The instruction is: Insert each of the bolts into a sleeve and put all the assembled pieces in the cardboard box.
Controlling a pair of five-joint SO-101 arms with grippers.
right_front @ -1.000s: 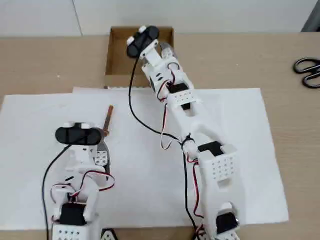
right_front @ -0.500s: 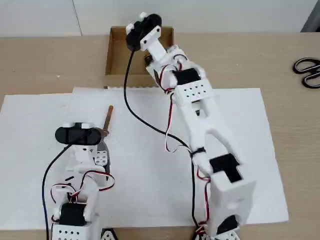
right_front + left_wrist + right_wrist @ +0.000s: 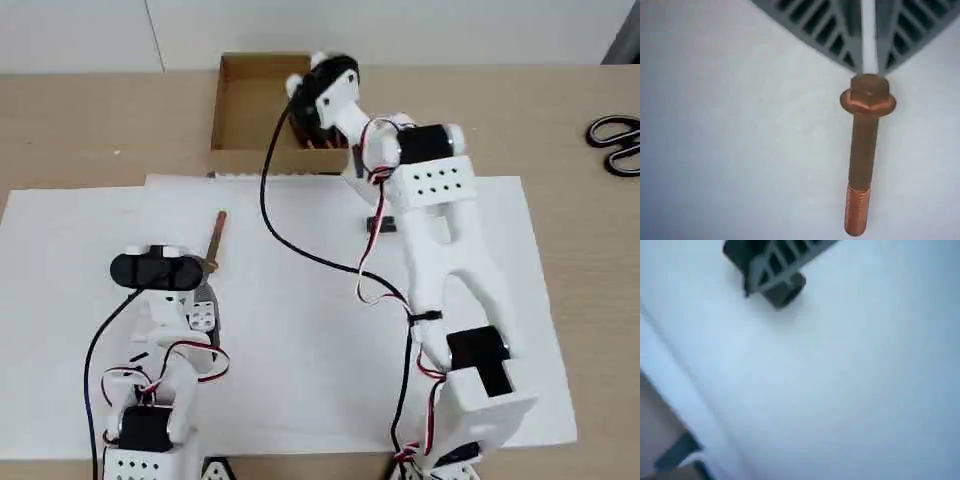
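Left gripper (image 3: 868, 67) jaws nearly together, tips at head of bolt (image 3: 862, 150), which lies on white paper (image 3: 300, 330) on desk (image 3: 560, 110). Right gripper (image 3: 780, 285) at cardboard box (image 3: 240, 100) edge, jaw state can't tell.

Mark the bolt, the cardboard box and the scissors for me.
bolt (image 3: 862, 150), left wrist view, on its smooth shank.
cardboard box (image 3: 250, 105), high view, on its bare floor.
scissors (image 3: 612, 147), high view, on the dark handles.
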